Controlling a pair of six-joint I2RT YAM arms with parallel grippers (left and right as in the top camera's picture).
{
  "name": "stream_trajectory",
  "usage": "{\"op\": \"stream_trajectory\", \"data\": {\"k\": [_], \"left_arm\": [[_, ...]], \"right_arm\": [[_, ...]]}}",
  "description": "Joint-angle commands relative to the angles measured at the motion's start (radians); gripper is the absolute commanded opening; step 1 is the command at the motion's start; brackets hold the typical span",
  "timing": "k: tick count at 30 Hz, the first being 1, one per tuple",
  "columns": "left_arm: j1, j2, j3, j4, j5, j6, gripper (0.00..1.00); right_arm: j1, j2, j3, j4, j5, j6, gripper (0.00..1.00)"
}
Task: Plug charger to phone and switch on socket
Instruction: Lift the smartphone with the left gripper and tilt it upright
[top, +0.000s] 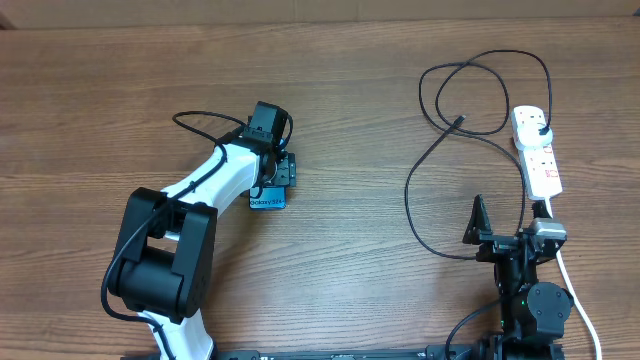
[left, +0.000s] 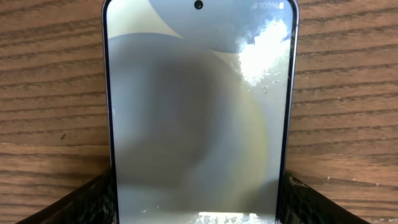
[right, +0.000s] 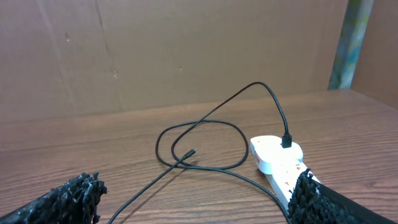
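Note:
The phone (top: 266, 201) lies flat on the wooden table, with its blue "Galaxy S24" end showing from under my left gripper (top: 281, 172). In the left wrist view the phone (left: 199, 106) fills the frame and both fingers of the gripper (left: 196, 193) are closing on its long edges. The socket, a white power strip (top: 537, 150), lies at the far right. The white charger sits in its far outlet, with the cable's black plug in the charger. The thin black cable (top: 420, 190) loops over the table, and its connector tip (top: 459, 121) lies loose. My right gripper (top: 508, 232) is open and empty, just in front of the strip.
In the right wrist view the cable tip (right: 193, 151) lies ahead in the middle, and the strip (right: 273, 158) is close to the right finger. The strip's white cord (top: 578, 300) runs back past the right arm. A brown board wall stands behind the table.

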Motion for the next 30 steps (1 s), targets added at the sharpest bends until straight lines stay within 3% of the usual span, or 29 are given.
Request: {"op": "stream_trajectory", "data": {"k": [1, 17, 30], "left_arm": [[0.004, 0.067, -0.036, -0.018, 0.111, -0.042, 0.76], [0.004, 0.066, 0.103, -0.132, 0.274, -0.042, 0.7], [0.004, 0.066, 0.145, -0.175, 0.559, -0.042, 0.67]], "right_arm": [[0.003, -0.01, -0.011, 0.006, 0.01, -0.002, 1.0], [0.003, -0.01, -0.011, 0.006, 0.01, -0.002, 1.0], [0.003, -0.01, -0.011, 0.006, 0.01, -0.002, 1.0]]}}
